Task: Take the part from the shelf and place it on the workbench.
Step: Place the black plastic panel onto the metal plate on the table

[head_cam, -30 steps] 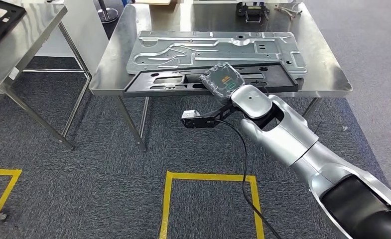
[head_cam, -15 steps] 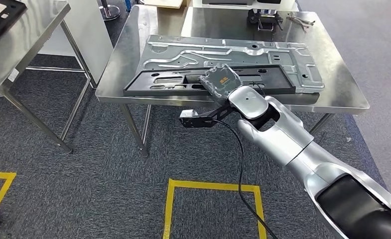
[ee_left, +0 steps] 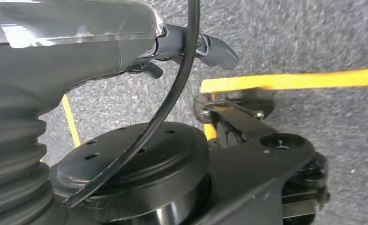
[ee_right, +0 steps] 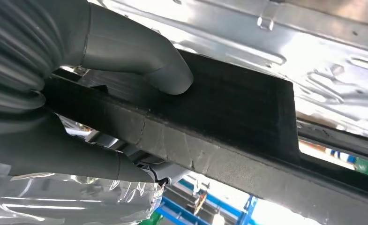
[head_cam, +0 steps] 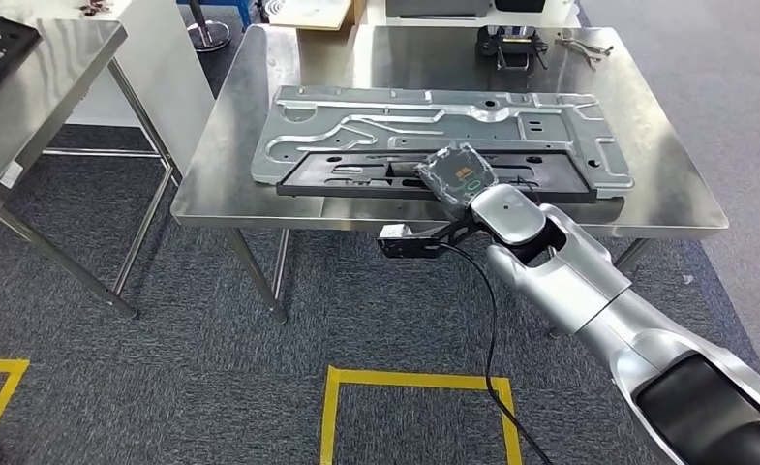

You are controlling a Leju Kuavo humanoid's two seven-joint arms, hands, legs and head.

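**Holding the black part over the workbench's near edge**

Reaching in from the lower right of the head view, the silver right arm ends at the right hand [head_cam: 460, 177], wrapped in a clear cover, which grips the long black part [head_cam: 356, 176]. The part lies along the front of the steel workbench [head_cam: 211, 184], partly on top of a large pressed grey metal panel [head_cam: 434, 121] that spreads across the middle of the bench. The part's near long edge runs close to the bench's front rim. A small camera module [head_cam: 403, 240] on a bracket hangs below the wrist, with a black cable [head_cam: 487, 320] dropping from it toward the carpet. At the back of the bench sit a small black fixture [head_cam: 508, 44] and some loose metal tools [head_cam: 581, 41]. A second steel table [head_cam: 46, 68] stands to the left, and yellow floor tape [head_cam: 410, 383] marks a box on the grey carpet.

In the left wrist view, the left hand [ee_left: 191, 44] hangs over the carpet and a yellow line; its dark fingers are extended open.

In the right wrist view, the thick grey thumb [ee_right: 144, 61] presses on the part's flat black face while the rest of the hand sits under its edge, clamping it, with the shiny panel just beyond.
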